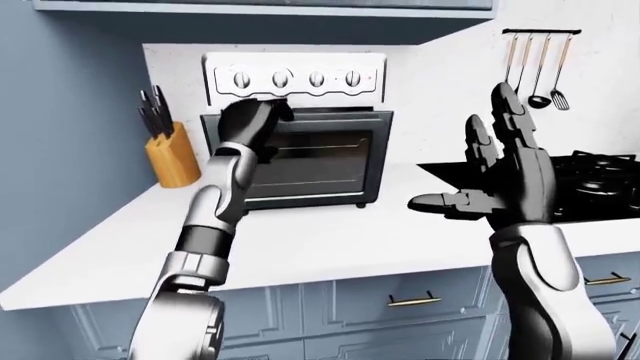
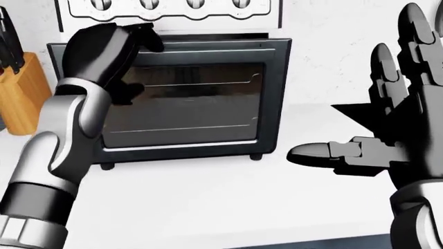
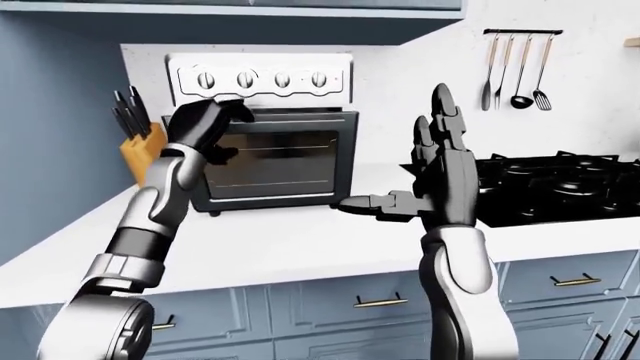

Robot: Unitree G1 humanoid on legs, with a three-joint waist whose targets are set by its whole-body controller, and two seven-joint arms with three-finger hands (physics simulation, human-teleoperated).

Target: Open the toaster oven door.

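The left hand (image 2: 104, 49) is curled closed over the upper left edge of the toaster oven door (image 2: 183, 98), with its fingers (image 2: 142, 36) hooked on the top rim. The door is tilted a little outward at the top, so a dark gap shows under the white knob panel (image 1: 295, 77). The right hand (image 1: 505, 176) is spread wide, holding nothing, fingers up and thumb pointing to the left, in the air to the right of the toaster oven (image 1: 295, 154) and apart from it.

Nothing stands between the left hand and the door. A wooden knife block (image 1: 170, 154) stands left of the oven, near the wall. A black stove (image 3: 560, 187) lies at the right, and utensils (image 3: 515, 67) hang above it. The white bench (image 1: 300, 240) carries the oven; blue drawers (image 3: 360, 300) are below and a blue wall (image 1: 60, 135) is at the left.
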